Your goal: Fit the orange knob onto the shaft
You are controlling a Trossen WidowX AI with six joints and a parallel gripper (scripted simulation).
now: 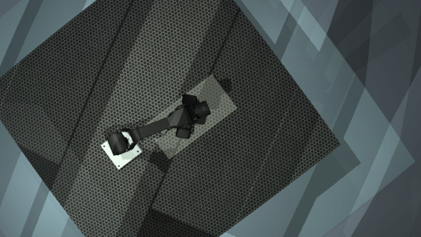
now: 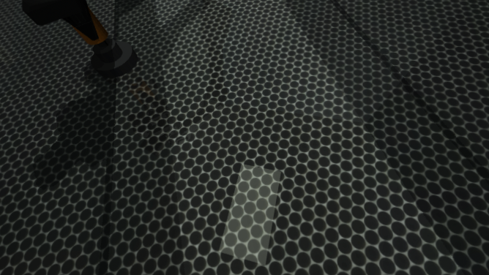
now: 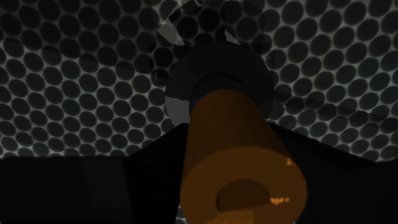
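The orange knob [image 2: 103,34] [image 3: 227,120] is a long cylinder with a D-shaped opening in its near end in the wrist view. It leans in the exterior view. My gripper [image 2: 91,30] [image 3: 229,131] is shut on it, one dark finger on each side. The dark round pedestal [image 2: 126,61] [image 3: 210,57] has a wide base and a narrower raised middle. The knob's lower end is at the top of this middle, with a little dark shaft seemingly showing between them. The shaft's flat side and the contact are hidden. The arm hides knob and pedestal in the top view.
The arm [image 1: 154,127] reaches from its white base plate [image 1: 119,162] over a pale rectangle [image 1: 225,108] on the dark patterned surface. A smaller pale rectangle [image 2: 252,216] lies in front of the pedestal in the exterior view. Shadows cross the surface.
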